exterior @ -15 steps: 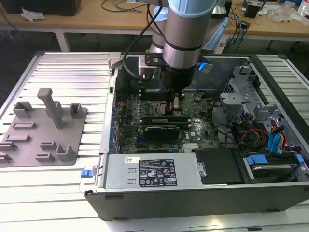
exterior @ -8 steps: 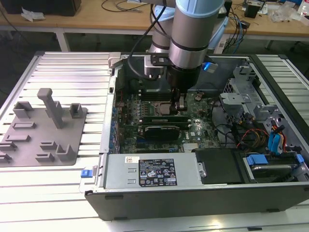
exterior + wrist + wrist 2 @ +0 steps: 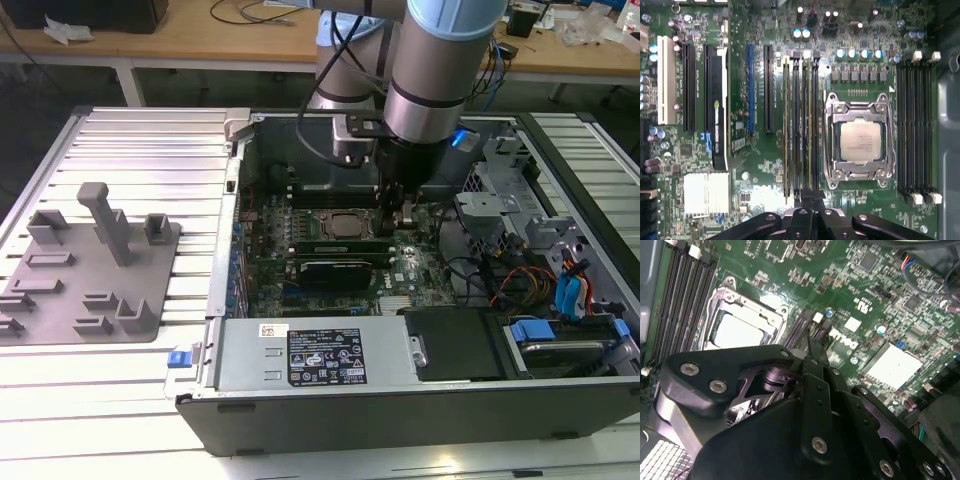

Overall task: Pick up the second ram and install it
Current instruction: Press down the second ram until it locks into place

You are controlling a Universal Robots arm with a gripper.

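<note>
The slatted surface (image 3: 150, 150) carries the open computer case (image 3: 400, 420), and I hang inside it over the motherboard (image 3: 765, 165). My tool (image 3: 813, 200) looks drawn closed with nothing between the fingers, its tip at the end of the memory slots beside the processor (image 3: 860, 141). The second ram (image 3: 807, 125) seems to stand in a slot there, so I judge picking done and seating in hand, which calls for straight downward pressure. The white label (image 3: 327, 357) on the power supply carries print I can't read.
</note>
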